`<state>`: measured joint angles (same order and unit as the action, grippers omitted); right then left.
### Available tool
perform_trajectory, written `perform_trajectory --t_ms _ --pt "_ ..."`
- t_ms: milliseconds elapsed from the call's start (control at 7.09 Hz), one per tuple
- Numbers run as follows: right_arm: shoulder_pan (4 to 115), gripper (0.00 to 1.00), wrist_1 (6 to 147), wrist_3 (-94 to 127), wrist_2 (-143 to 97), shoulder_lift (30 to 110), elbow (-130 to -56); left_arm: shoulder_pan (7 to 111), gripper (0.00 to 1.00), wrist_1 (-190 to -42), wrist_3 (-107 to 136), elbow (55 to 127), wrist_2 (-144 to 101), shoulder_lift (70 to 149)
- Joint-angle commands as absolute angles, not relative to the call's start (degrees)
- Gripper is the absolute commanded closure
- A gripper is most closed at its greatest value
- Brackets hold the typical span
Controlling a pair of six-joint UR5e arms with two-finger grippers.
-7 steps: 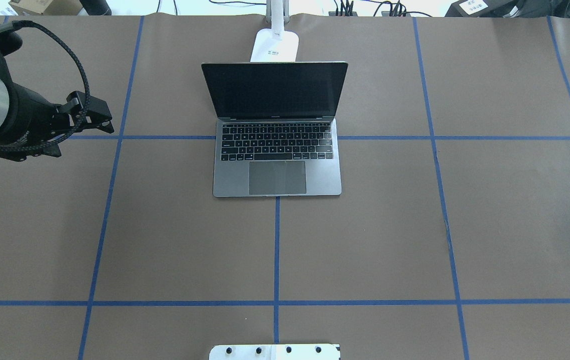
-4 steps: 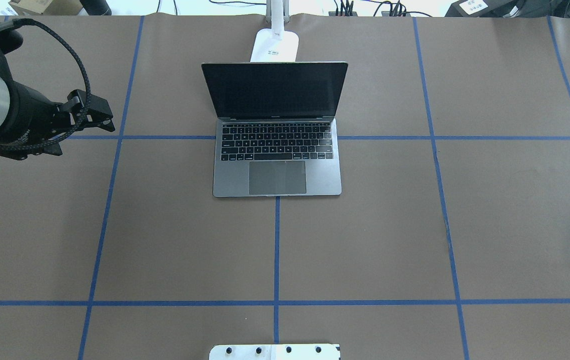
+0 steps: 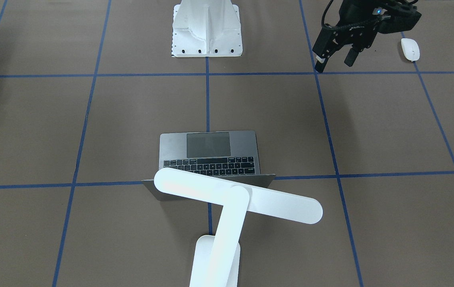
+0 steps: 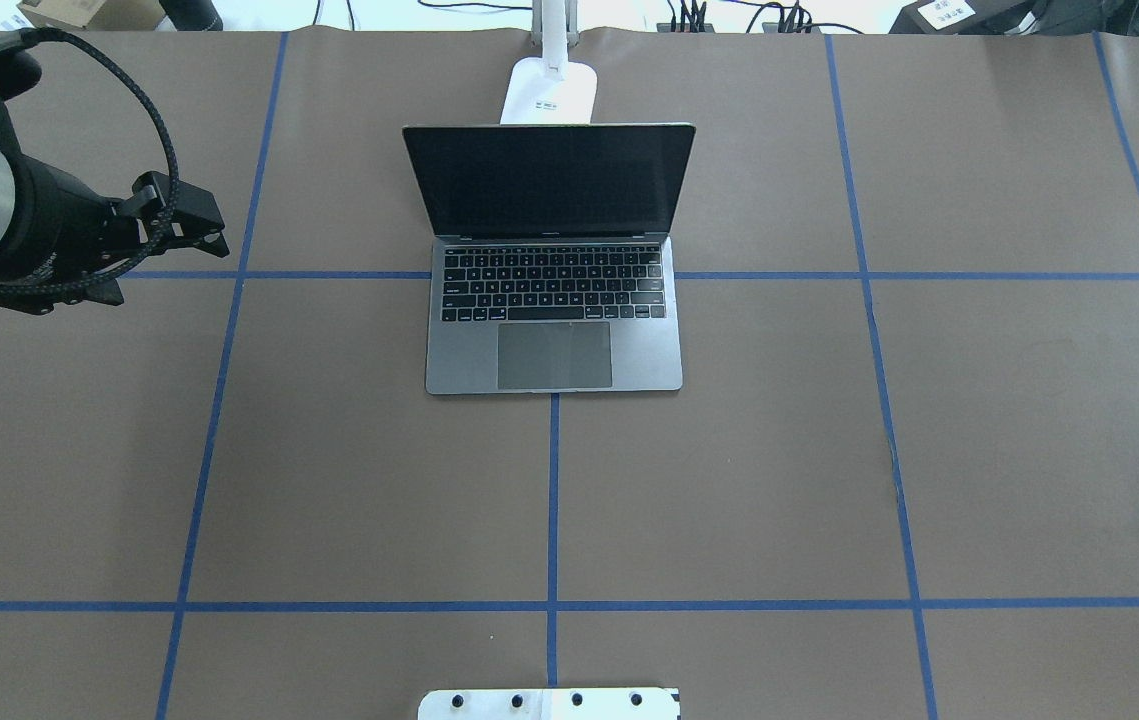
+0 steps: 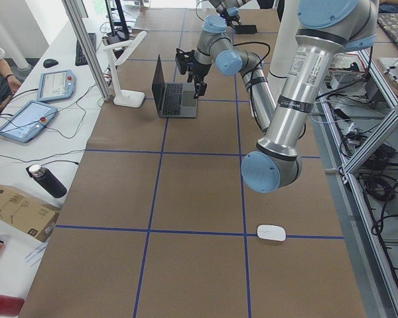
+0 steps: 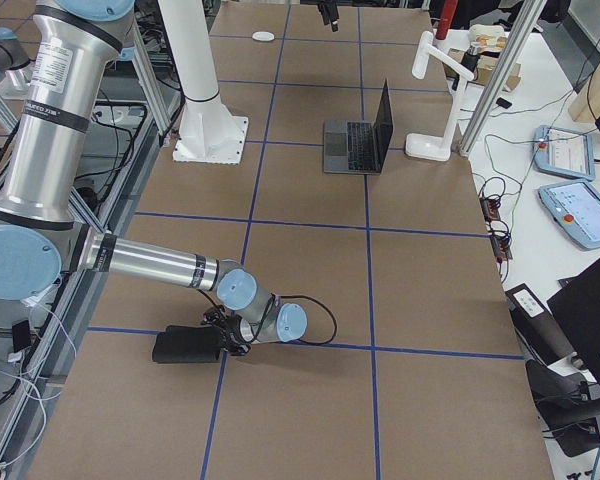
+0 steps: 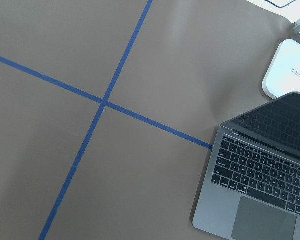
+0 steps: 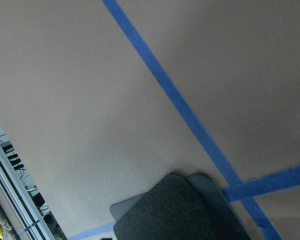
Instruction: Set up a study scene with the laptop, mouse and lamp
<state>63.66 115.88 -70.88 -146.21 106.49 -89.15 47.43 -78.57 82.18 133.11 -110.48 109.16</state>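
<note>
While the laptop sits open with the lamp behind its lid, the front view shows the left gripper spread and empty near the mouse. That is likely next: drop over its low sides and squeeze gently. Overhead, brown paper gridded in blue tape. From the right end, the right gripper rests by a black mat, but whether it is parted or closed I can't tell. Teach pendants lie on the side desk.

The lamp stands behind the laptop; the mouse lies well left.
</note>
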Motion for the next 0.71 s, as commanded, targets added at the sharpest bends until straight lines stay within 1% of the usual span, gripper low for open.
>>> perform_trajectory --t_ms 0,282,564 --pt "63.19 0.19 115.75 -71.28 -146.16 106.52 -88.77 47.46 0.0 -78.57 82.18 132.98 -110.48 109.16" --pt "63.11 0.19 115.58 -72.24 -145.81 106.61 -87.54 47.46 0.0 -78.57 82.18 133.07 -110.48 109.42" --pt "62.93 0.27 115.66 -73.04 -146.07 106.61 -86.48 47.55 0.0 -78.49 82.18 133.15 -110.48 109.6"
